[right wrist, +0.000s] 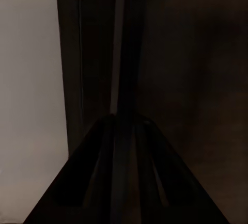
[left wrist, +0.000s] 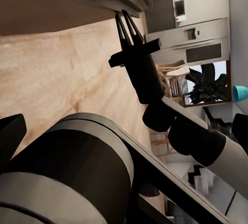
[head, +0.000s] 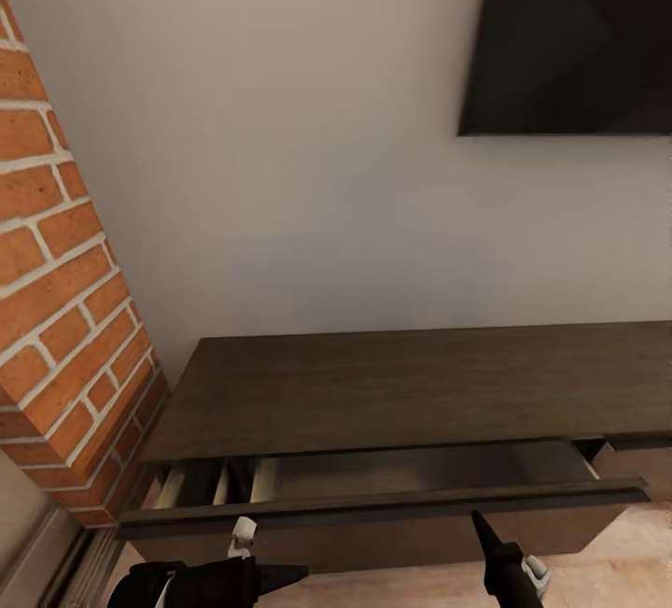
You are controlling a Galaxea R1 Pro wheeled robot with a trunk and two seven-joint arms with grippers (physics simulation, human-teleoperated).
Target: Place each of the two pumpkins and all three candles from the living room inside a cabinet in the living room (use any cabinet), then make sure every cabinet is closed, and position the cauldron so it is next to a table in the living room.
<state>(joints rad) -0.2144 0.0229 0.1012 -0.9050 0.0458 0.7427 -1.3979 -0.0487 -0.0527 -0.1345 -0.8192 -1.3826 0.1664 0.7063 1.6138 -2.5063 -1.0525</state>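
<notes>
below wall screen (head: 569, 29), cabinet (head: 411, 384) drawer (head: 392, 496) pulled out; right claw (head: 478, 522) pinched together.

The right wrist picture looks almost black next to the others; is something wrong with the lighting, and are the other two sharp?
Right wrist view: dim because the camera sits close against the dark cabinet, the gripper a dark shape. Head view: evenly lit, slightly soft, no glare on the wall. Left wrist view: bright floor, the near arm large and clear-edged.
</notes>
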